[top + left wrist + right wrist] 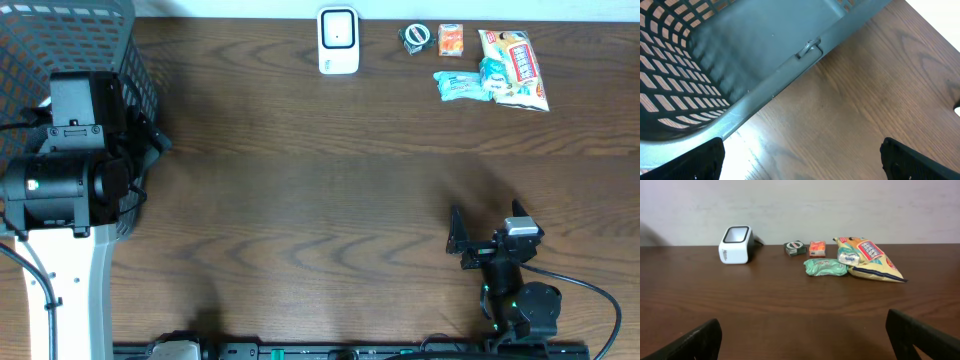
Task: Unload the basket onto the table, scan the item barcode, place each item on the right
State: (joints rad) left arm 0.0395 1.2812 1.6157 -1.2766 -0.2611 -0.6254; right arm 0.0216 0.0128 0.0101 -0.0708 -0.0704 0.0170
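The white barcode scanner (338, 40) (735, 244) stands at the table's far edge. To its right lie the items: a green tin (415, 38) (795, 248), a small orange box (451, 39) (817, 248), a teal packet (460, 85) (825, 267) and a yellow snack bag (515, 68) (872, 260). My right gripper (485, 230) (802, 340) hovers open and empty over the near right of the table, facing the items from well short of them. My left gripper (802, 165) is open and empty over bare table, just beside the basket's rim.
A grey mesh basket (60, 40) (765, 95) fills the far left corner, with the left arm (70, 150) over its near edge. A wall rises behind the far table edge. Dark wood tabletop (320, 200) spans the middle.
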